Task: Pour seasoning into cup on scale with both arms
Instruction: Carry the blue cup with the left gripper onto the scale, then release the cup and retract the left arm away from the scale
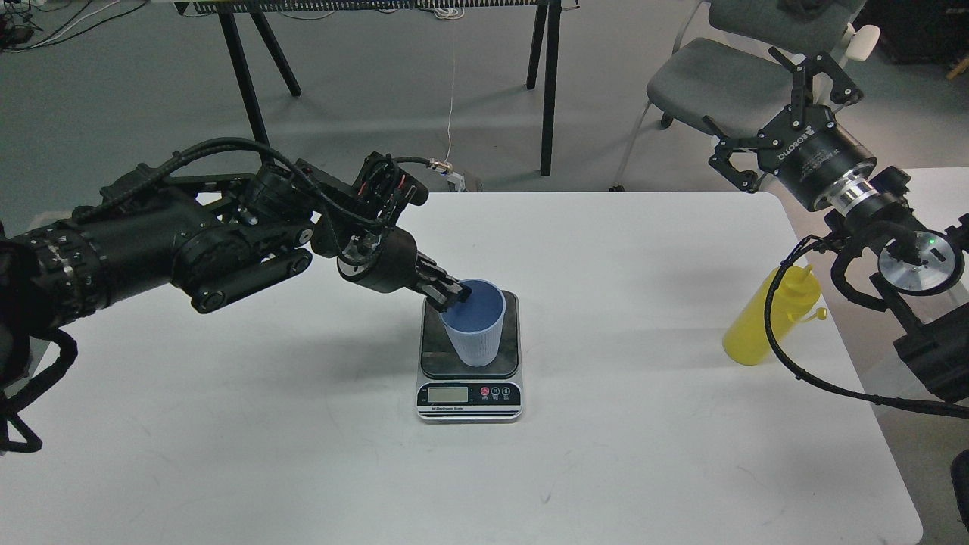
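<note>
Cup [475, 323] standing on scale [469, 356], rim pinched by left gripper [452, 294]. Right gripper [780, 121] raised, fingers apart, empty. Next, probably: reaching down for seasoning [768, 318] on counter [303, 454].

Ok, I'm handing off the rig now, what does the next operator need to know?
Left gripper: shut on the rim of the cup, one finger inside, one outside.
Right gripper: open, empty, raised above the table's far right corner.
Cup stands on the scale, mid-table.
Bottle stands upright near the table's right edge, cap on, untouched.
Done: cup on the scale.
Left: grasp the bottle with the right gripper, bring it over the cup, pour.
</note>
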Available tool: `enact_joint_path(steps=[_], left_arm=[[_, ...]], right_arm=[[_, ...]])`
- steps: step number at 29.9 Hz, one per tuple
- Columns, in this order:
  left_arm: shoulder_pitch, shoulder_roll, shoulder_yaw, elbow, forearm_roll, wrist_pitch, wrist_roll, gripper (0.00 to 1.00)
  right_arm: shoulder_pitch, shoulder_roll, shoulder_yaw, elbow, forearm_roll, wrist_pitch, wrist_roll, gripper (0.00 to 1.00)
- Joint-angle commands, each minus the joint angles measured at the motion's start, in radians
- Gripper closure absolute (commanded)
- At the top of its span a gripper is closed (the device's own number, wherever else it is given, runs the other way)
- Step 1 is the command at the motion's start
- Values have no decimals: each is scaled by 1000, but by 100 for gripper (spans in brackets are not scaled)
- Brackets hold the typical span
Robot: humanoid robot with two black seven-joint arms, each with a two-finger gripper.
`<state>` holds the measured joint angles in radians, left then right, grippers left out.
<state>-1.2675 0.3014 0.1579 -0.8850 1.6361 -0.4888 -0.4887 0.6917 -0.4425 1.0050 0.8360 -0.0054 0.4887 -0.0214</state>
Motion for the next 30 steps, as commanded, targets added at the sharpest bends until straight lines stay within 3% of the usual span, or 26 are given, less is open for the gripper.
enact_joint_path(steps=[1, 8, 14, 17, 20, 24, 30], left_arm=[[0, 1, -5, 0, -10, 0, 0, 71], [-6, 16, -15, -3, -58, 0, 0, 53], [-87, 128, -184, 15, -336, 0, 0, 30], [-98, 162, -343, 141, -662, 0, 0, 25], [-58, 160, -463, 358, -1049, 0, 0, 23], [49, 114, -488, 647, -1479, 0, 0, 19], [190, 48, -511, 692, -1567, 0, 0, 17]], right_arm=[[0, 2, 0, 0, -1, 0, 0, 0], [0, 1, 0, 0, -1, 0, 0, 0], [0, -4, 3, -1, 2, 0, 0, 0], [-3, -12, 18, -3, 18, 0, -2, 0], [-14, -19, 69, -5, 51, 0, -5, 0], [-63, -132, 89, 14, 241, 0, -38, 0], [-191, -329, 92, 38, 450, 0, -77, 0]])
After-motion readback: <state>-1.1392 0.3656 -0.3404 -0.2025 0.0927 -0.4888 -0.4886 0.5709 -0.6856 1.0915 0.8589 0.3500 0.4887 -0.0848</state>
